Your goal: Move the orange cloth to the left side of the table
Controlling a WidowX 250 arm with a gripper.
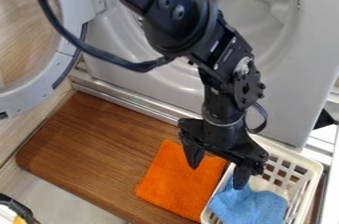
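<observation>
- The wooden table point(92, 143) is spreading beside the white basket point(315, 174).
- The gripper point(217, 176) is hanging over the basket's edge, fingers standing apart, possibly touching nothing.
- The orange cloth point(180, 183) is lying beside the basket, awaiting grasping; the next move is calling for centring, then pinching.

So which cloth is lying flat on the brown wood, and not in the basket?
The orange cloth. It is spread out on the brown wood, while the blue cloth is bunched up inside the white basket.
</observation>
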